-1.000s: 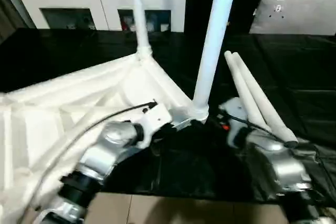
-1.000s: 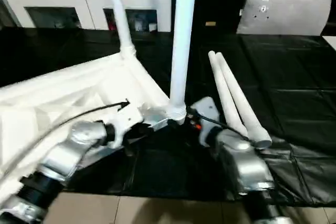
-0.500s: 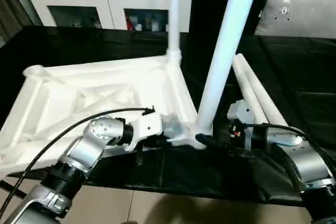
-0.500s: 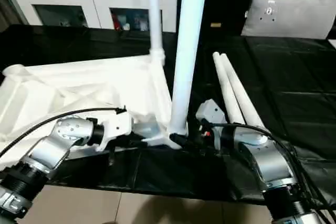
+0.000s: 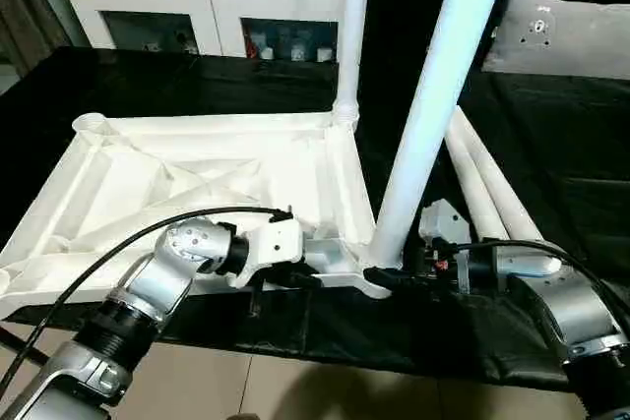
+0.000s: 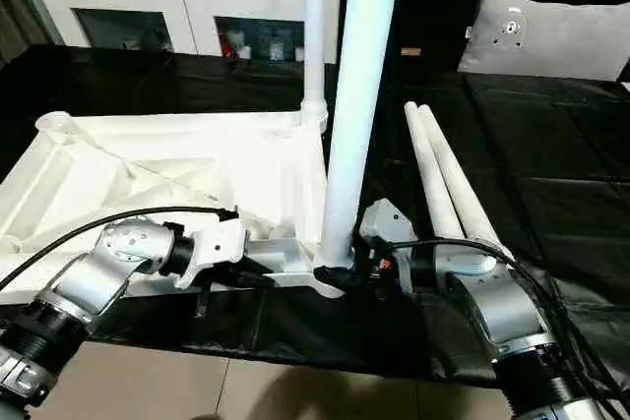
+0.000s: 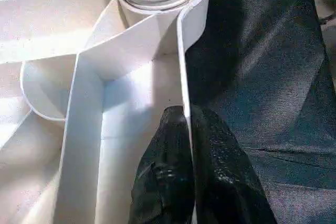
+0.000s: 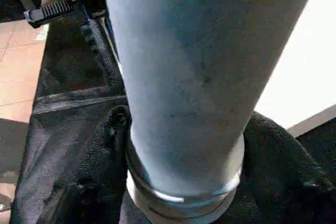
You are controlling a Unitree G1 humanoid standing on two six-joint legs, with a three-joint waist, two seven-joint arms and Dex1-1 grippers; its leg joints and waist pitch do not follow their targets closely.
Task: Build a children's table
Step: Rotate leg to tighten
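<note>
Black left tool (image 7: 186, 145) pinching tabletop (image 5: 197, 174) rim

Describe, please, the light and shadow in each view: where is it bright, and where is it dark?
Left eye view: the tabletop is brightly lit against the black cloth. Left wrist view: the tabletop's ribs glare white beside the dark fingers. Right wrist view: the near leg is in bluish shade, with white glare behind.
</note>
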